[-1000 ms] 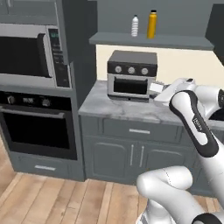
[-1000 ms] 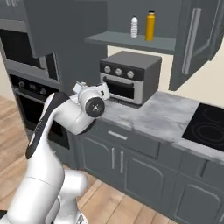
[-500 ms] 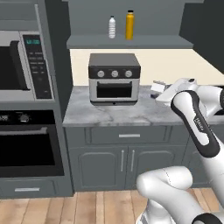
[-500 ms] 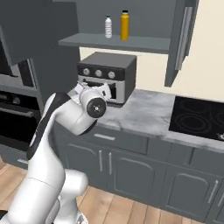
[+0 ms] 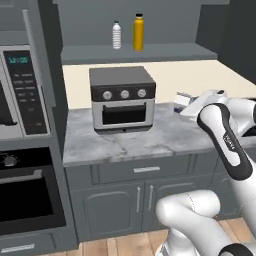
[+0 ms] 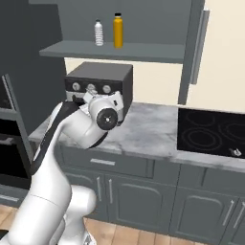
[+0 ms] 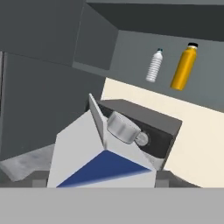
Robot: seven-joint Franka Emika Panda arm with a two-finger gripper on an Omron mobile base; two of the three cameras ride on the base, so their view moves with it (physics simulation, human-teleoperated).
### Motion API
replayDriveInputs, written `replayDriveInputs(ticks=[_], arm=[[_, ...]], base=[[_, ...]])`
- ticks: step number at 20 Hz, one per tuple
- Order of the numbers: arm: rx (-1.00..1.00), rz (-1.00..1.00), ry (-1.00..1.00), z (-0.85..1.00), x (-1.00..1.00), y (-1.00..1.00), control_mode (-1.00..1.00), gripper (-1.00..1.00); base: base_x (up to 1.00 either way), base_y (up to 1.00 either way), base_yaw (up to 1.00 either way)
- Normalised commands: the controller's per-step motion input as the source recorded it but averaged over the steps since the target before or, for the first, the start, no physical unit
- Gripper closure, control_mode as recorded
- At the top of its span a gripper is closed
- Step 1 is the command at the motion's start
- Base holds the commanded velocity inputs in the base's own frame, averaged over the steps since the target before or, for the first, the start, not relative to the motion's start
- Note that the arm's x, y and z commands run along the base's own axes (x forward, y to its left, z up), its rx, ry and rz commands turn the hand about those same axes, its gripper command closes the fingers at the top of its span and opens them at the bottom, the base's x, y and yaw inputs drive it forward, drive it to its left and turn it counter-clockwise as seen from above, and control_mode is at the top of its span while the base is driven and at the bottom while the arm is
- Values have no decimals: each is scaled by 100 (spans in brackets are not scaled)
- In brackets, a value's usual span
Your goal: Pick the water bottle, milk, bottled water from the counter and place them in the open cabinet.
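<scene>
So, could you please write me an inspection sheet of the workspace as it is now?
Surface: grey-white marble counter, a toaster oven standing on it.
Job's things: bottled water and water bottle upright, side by side but apart, on the open cabinet shelf; milk carton in the gripper.
Clutter: nothing seen.
Grippers: gripper closed on the milk, above the counter, below the shelf.
Cables: nothing seen.
Surroundings: microwave over a wall oven at left; black cooktop at right.
</scene>
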Motion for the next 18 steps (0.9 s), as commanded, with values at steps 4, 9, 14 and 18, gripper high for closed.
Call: replayDriveInputs(ticks=[4, 9, 14, 18], arm=[[0, 0, 0, 0, 0, 0, 100, 100], [0, 0, 0, 0, 0, 0, 100, 100], [0, 0, 0, 0, 0, 0, 100, 100], [0, 0, 0, 0, 0, 0, 100, 100]], base=[[65, 37, -16], [61, 43, -15], [49, 35, -14], [47, 32, -14]])
